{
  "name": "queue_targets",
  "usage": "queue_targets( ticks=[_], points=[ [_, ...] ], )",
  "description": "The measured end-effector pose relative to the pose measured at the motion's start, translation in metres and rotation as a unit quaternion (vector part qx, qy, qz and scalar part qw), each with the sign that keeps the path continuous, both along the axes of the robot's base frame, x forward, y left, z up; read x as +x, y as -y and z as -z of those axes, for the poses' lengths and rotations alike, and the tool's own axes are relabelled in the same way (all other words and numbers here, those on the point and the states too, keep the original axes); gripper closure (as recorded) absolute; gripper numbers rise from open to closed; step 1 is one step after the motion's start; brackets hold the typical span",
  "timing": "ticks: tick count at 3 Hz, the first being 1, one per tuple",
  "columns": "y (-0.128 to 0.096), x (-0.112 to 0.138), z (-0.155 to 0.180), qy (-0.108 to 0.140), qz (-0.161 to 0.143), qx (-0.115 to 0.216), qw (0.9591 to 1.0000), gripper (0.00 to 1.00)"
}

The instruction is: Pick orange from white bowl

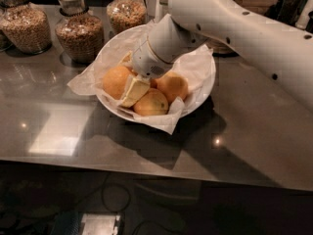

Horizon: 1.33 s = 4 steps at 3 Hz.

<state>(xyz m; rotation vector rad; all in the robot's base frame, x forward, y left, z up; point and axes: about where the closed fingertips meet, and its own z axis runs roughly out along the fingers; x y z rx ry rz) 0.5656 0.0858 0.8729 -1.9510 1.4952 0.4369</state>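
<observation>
The white bowl (203,89), lined with crumpled white paper, stands in the middle of the grey counter. Three oranges show in it: a large one at the left (115,81), one at the front (151,103) and one at the right (172,85). A sliver of another fruit shows behind them, mostly hidden by the arm. My gripper (133,90) reaches down into the bowl from the upper right. Its tip sits between the left orange and the front one, touching the left orange's right side.
Three glass jars of grain stand behind the bowl at the left (25,23), (78,33), (126,11). My white arm (234,28) crosses the upper right. A dark-based object sits behind the bowl, mostly hidden. The counter's front edge (146,168) runs along the bottom.
</observation>
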Motion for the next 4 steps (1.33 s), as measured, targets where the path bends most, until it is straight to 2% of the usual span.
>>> queue_targets(
  ticks=[1, 2, 3, 4],
  points=[
    [0.005, -0.002, -0.016, 0.021, 0.0, -0.006, 0.9998, 0.89],
    [0.018, -0.007, -0.05, 0.057, 0.003, -0.008, 0.9983, 1.0],
    [0.04, -0.011, -0.079, 0.075, 0.011, 0.021, 0.9969, 1.0],
    [0.07, -0.02, -0.09, 0.062, 0.003, 0.092, 0.9938, 1.0]
  ],
)
